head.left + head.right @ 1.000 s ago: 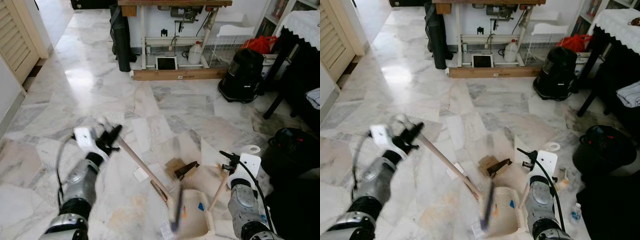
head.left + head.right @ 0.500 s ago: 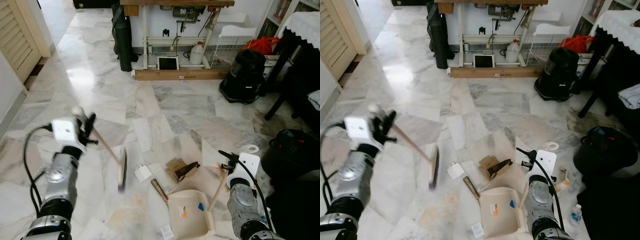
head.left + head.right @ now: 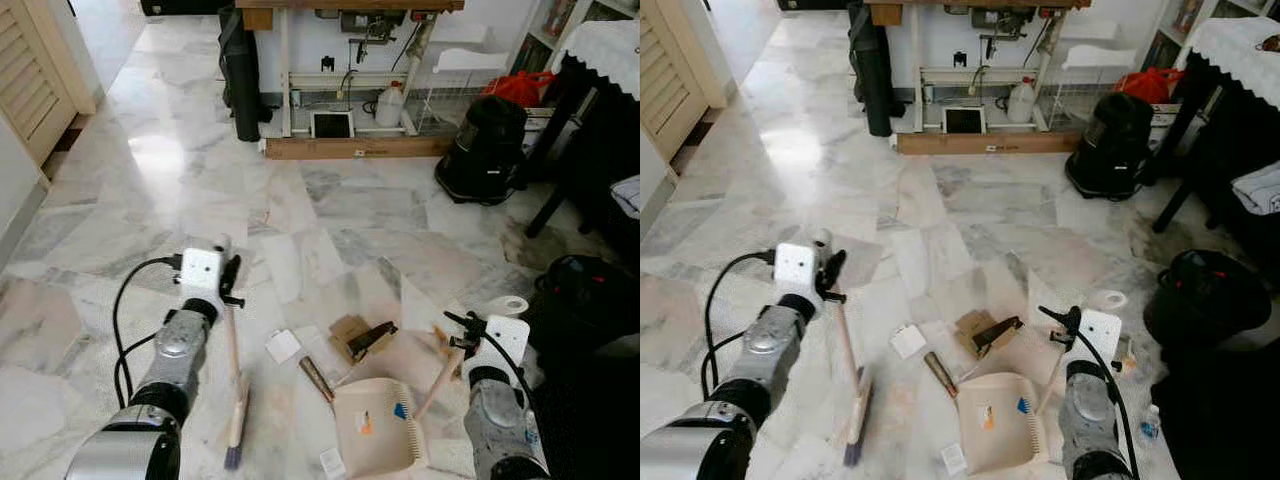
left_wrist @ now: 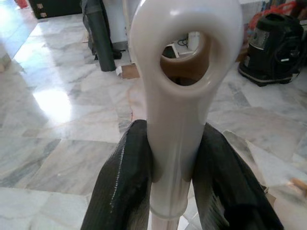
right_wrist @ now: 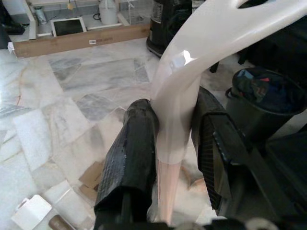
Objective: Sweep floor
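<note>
The left gripper (image 4: 175, 191) has its fingers (image 4: 122, 191) clamped on the broom (image 3: 233, 385)'s white looped handle end; its wooden shaft slants to bristles on the marble floor (image 3: 150, 180). The right gripper (image 5: 175, 158) pinches the beige plastic dustpan (image 3: 375, 430)'s handle, pan resting beside cardboard scraps (image 3: 358, 335).

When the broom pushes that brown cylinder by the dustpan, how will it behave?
The brown cylinder lies on its side on polished marble, so it probably rolls rather than slides. It looks small and light, likely skittering toward the dustpan.
</note>
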{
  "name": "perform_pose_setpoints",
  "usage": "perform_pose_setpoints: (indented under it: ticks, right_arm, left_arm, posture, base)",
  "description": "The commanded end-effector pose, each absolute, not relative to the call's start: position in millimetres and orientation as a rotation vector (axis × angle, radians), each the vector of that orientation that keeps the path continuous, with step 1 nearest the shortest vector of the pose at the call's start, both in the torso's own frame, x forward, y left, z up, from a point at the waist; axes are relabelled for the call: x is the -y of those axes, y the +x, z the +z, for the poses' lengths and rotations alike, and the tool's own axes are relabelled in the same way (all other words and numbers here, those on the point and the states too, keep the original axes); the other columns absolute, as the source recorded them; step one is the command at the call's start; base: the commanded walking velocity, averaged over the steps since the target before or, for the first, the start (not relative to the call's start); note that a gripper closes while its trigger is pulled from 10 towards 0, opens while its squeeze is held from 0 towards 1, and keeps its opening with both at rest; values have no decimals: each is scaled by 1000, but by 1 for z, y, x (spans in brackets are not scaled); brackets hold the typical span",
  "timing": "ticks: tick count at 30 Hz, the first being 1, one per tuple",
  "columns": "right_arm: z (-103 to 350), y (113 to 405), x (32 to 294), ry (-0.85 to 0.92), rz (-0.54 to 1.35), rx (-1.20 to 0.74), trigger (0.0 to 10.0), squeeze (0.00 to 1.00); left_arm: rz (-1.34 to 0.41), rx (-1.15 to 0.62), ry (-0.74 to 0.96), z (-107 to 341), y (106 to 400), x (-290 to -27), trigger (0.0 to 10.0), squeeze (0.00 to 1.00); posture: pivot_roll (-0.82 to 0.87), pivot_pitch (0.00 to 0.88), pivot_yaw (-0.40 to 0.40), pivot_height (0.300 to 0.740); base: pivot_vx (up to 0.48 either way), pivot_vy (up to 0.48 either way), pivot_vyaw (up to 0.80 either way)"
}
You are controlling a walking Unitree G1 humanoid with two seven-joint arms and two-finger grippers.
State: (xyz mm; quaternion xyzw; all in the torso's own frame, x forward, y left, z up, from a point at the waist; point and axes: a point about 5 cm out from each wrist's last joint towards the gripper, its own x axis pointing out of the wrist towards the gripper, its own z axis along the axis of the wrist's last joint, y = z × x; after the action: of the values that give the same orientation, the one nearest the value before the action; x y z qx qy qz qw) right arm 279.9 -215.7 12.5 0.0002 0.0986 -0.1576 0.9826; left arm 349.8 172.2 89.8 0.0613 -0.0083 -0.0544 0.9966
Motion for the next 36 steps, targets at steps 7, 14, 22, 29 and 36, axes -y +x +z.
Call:
perform_pose_setpoints:
  ticks: [7,14,22,29,36]
  right_arm:
    - [-16,252,219,-9,-326,-335,10000,0]
    - [-17,251,214,-3,-311,-330,10000,0]
    - [-15,250,214,9,-322,-313,10000,0]
    - [-15,251,213,20,-330,-302,10000,0]
    - [-14,251,211,29,-326,-297,10000,0]
  left_arm:
    - [-65,79,199,103,358,-164,10000,0]
    - [-45,111,204,111,362,-161,10000,0]
    - [33,245,154,142,373,-158,10000,0]
    - [-20,416,159,172,377,-150,10000,0]
    - [-181,391,75,171,378,-132,10000,0]
  posture:
    - [-163,169,-17,740]
    - [-163,170,-10,740]
    - [-169,165,1,740]
    - [-162,162,8,740]
    - [-161,160,10,740]
  base:
    - [0,0,0]
    - [0,0,0]
    - [0,0,0]
    - [0,0,0]
    - [0,0,0]
